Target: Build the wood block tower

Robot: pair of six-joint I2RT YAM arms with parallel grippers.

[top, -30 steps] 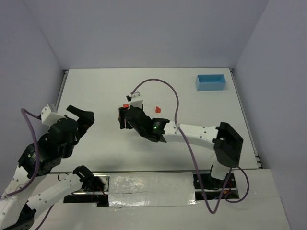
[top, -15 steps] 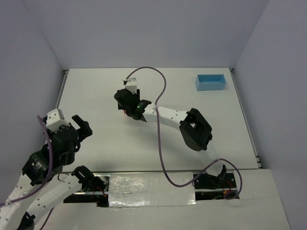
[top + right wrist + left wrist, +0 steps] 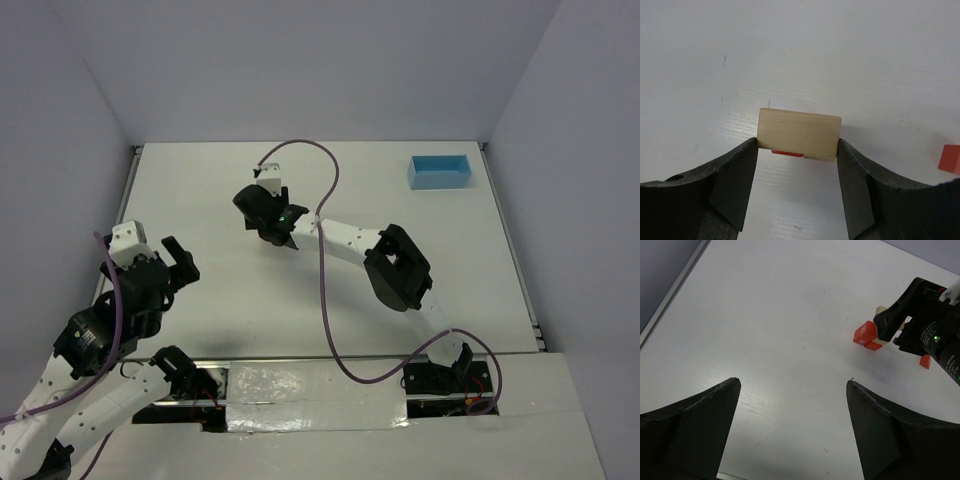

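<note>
In the right wrist view my right gripper point(image 3: 798, 145) is shut on a pale tan rectangular wood block point(image 3: 799, 133), with both fingers against its short ends. A thin edge of a red block point(image 3: 787, 153) shows just beneath the tan block. Another red block point(image 3: 950, 158) lies on the table at the right edge. In the top view my right gripper point(image 3: 262, 215) reaches a little left of centre and hides the blocks. My left gripper point(image 3: 792, 390) is open and empty. It looks across at a red cube point(image 3: 865, 333), a flat red piece point(image 3: 873, 345) and a small red piece point(image 3: 925, 361).
A light blue tray point(image 3: 439, 171) stands at the back right of the white table point(image 3: 200, 190). The right arm's purple cable point(image 3: 325, 260) loops over the middle of the table. My left gripper point(image 3: 175, 262) hangs near the table's left front.
My right arm has stretched out and carried its gripper toward the far side, over the red blocks. My left arm has hardly moved.
</note>
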